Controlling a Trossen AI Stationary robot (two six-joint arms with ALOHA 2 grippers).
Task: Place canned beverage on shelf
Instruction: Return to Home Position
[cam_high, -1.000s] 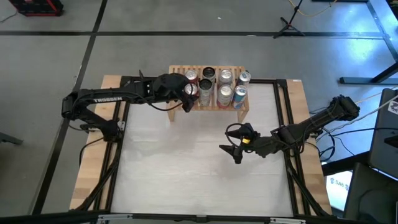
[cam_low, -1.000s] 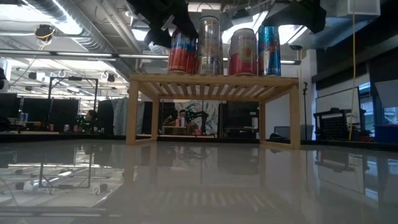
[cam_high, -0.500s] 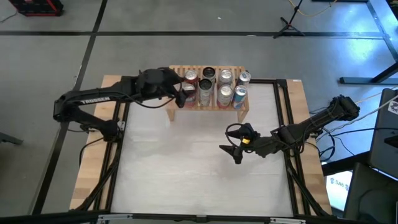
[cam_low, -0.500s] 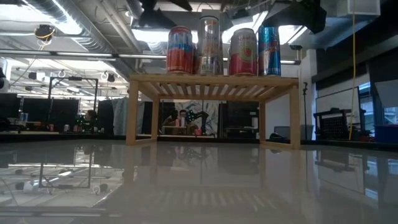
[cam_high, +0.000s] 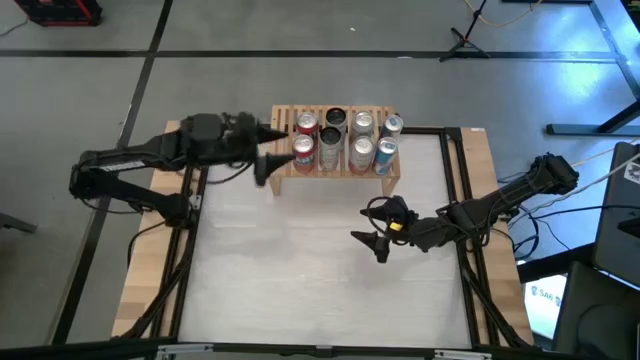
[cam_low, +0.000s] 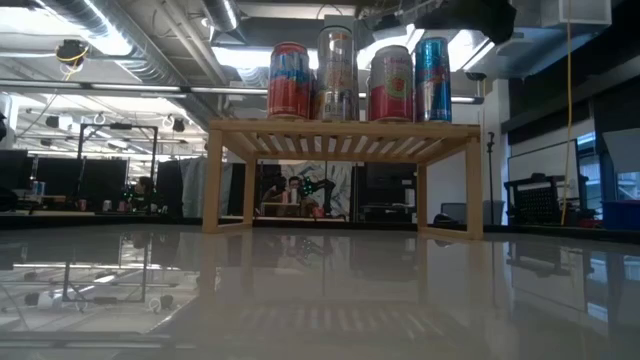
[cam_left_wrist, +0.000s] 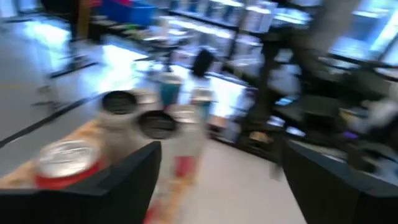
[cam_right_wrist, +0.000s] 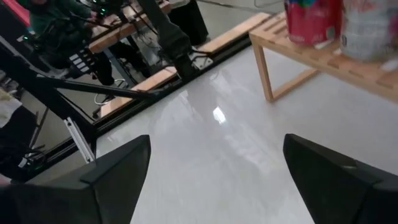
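Note:
The light-wood slatted shelf (cam_high: 283, 112) stands at the table's far edge and bears several upright cans in two rows. A red can (cam_high: 303, 150) stands at its near left end; it also shows in the low view (cam_low: 289, 80) and the left wrist view (cam_left_wrist: 67, 163). My left gripper (cam_high: 268, 150) is open and empty, just off the shelf's left end, its fingers pointing toward the cans. My right gripper (cam_high: 366, 246) is open and empty above the table, near of the shelf's right end.
The white tabletop (cam_high: 290, 260) spreads near of the shelf. The shelf's leg and corner (cam_right_wrist: 298, 56) show in the right wrist view. Black frame rails (cam_high: 195, 200) run along the table's left and right sides.
My left gripper has drawn back from the red can at the shelf's near left end toward the table's left edge. The red can stays upright on the shelf. My right arm has kept still.

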